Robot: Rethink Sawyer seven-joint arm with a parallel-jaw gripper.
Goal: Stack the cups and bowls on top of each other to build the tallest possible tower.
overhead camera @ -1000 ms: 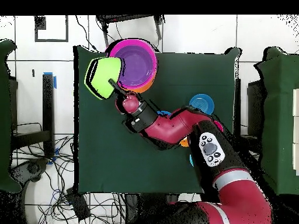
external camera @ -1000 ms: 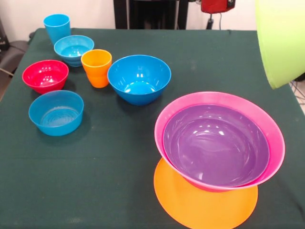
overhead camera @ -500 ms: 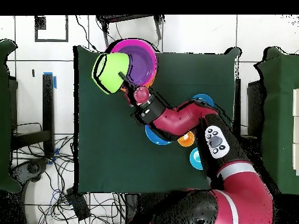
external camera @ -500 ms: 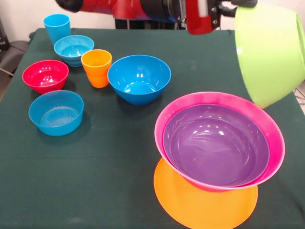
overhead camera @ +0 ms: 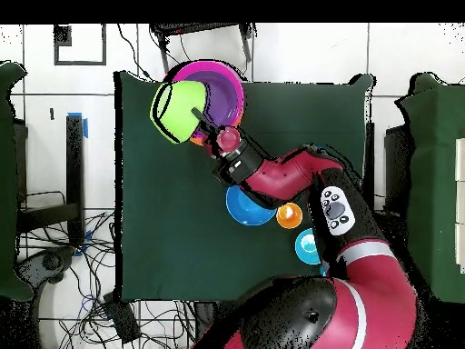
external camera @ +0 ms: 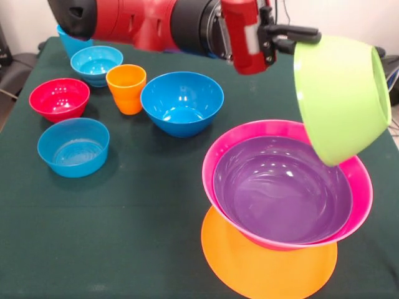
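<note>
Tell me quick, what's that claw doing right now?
Claw: closed on the rim of the green bowl, holding it tilted in the air over the pink bowl.

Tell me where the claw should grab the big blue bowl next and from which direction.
The big blue bowl sits upright and open, too wide to span, so pinching its rim looks best: come straight down, one finger inside the wall, one outside. The right-hand side in the front view seems safest, away from the orange cup close beside it.

Bowl hangs tilted above the tower's right rim. Big bowl sits left behind the tower; cup just left of it, small bowls beyond.
</note>
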